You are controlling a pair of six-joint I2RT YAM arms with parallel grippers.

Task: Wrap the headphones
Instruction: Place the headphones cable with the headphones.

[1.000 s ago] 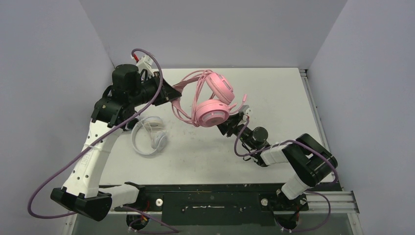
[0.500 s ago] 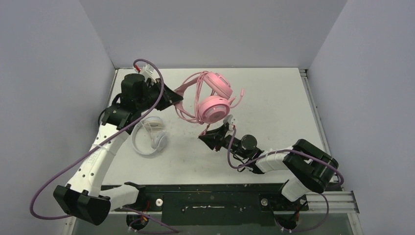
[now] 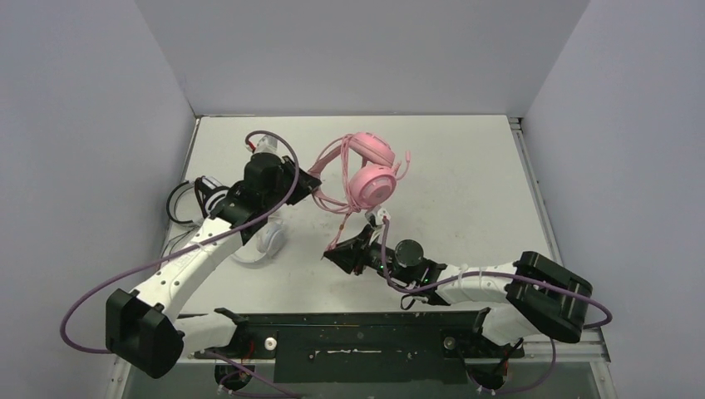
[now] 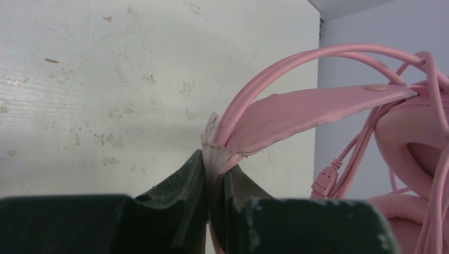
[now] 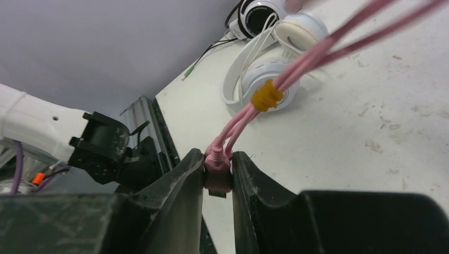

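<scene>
The pink headphones [image 3: 371, 169] hang above the table, their cable looped around the headband. My left gripper [image 3: 313, 178] is shut on the worn end of the headband padding [image 4: 214, 150]; the pink band [image 4: 317, 106] arcs off to the right. My right gripper [image 3: 332, 250] is well above the table, near its middle, shut on the pink plug [image 5: 217, 172] at the cable's end. The pink cable [image 5: 296, 66], with an orange tie [image 5: 266, 95] on it, runs taut up from the plug. The white headphones [image 5: 265, 74] lie on the table, and the black-and-white headphones [image 5: 257, 13] lie beyond them.
My left arm [image 3: 208, 241] crosses over the white headphones [image 3: 268, 242], hiding most of them. The black-and-white set [image 3: 179, 199] peeks out by the left wall. The black base rail [image 3: 357, 332] runs along the near edge.
My left gripper lowered the pink headphones toward the table. My right gripper narrowed onto the plug and drew it left, toward the near edge, stretching the cable.
</scene>
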